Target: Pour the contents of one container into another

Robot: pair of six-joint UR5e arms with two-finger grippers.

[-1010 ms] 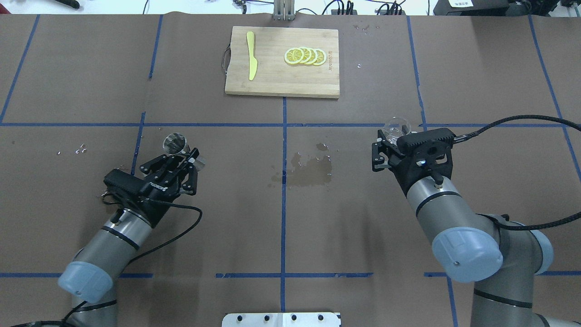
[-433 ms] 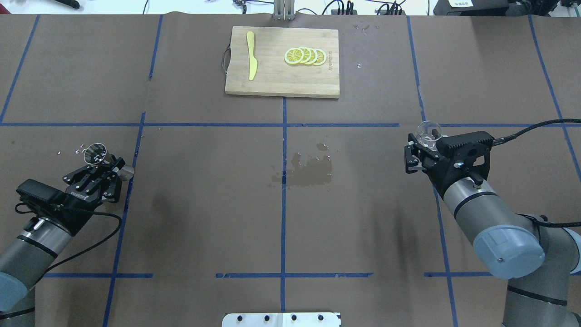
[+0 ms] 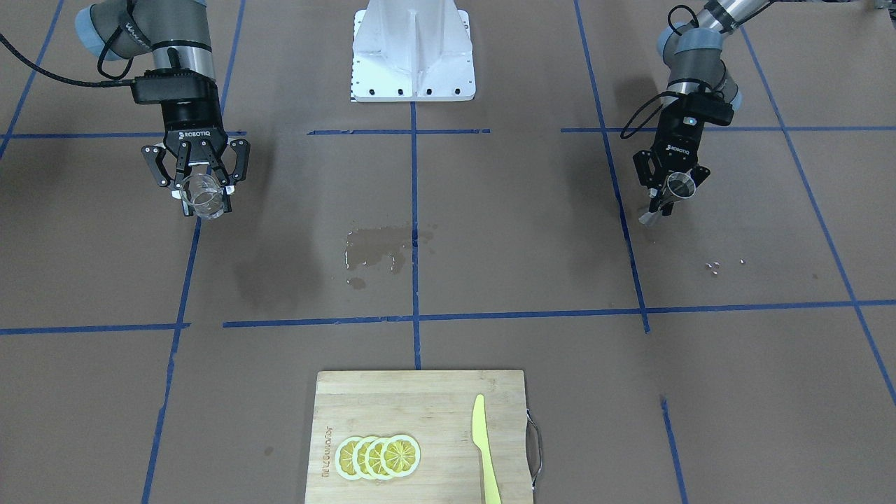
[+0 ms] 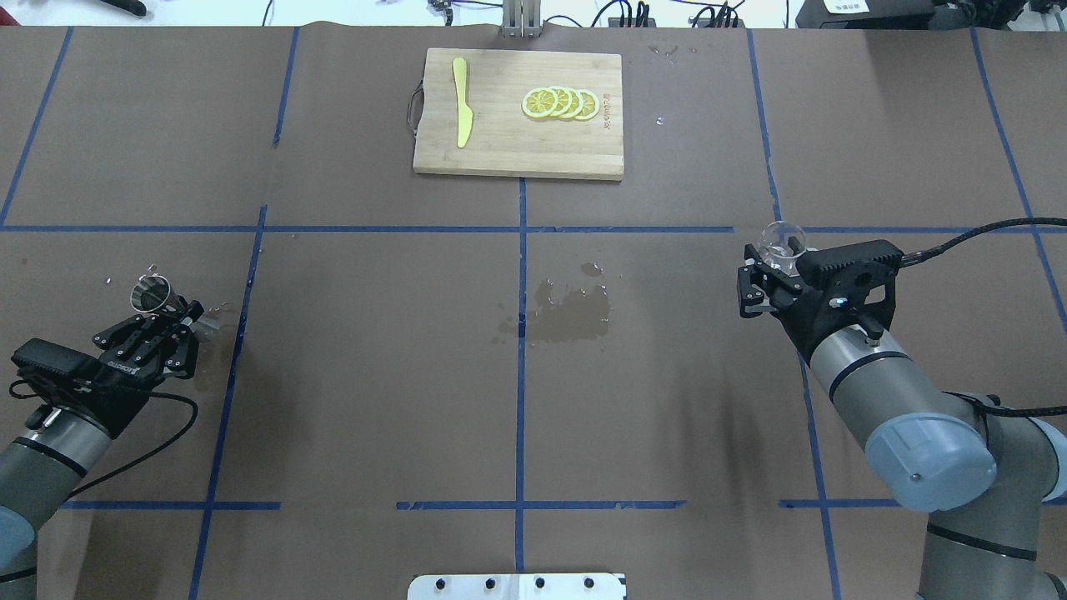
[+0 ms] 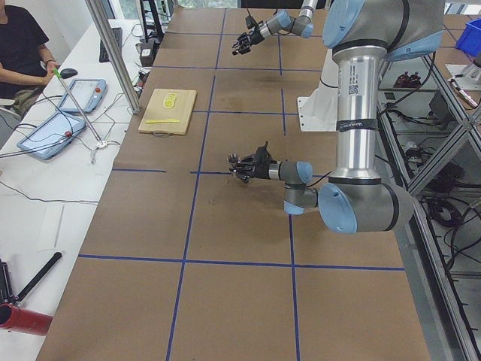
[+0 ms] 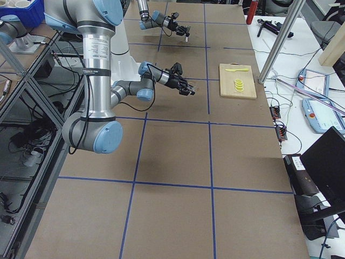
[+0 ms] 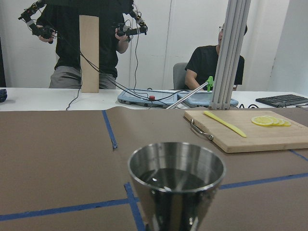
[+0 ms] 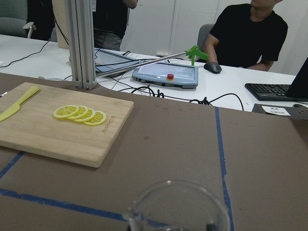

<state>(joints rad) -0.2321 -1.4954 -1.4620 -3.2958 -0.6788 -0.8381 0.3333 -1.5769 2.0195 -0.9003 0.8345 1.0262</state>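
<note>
Glass cup (image 4: 783, 240), jigger (image 4: 151, 296) well apart; puddle (image 4: 571, 315) between

Jigger (image 7: 176, 187): lower cone cut off by the left wrist view's bottom edge; waist hidden inside the left gripper (image 4: 177, 315) from overhead.
Glass (image 8: 175, 207): base cut off in the right wrist view; contents cannot be told.
Knife (image 3: 484, 448): one end cut off in the front view.
Board (image 3: 420, 392): bottom edge cut off likewise.

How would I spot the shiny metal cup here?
On the brown table, find the wooden cutting board at the far middle, then look at the robot's left arm, out to one side. Its fingers hold the jigger: shiny grey metal, pinched like an hourglass, unlike the see-through glass cup the right arm holds.
</note>
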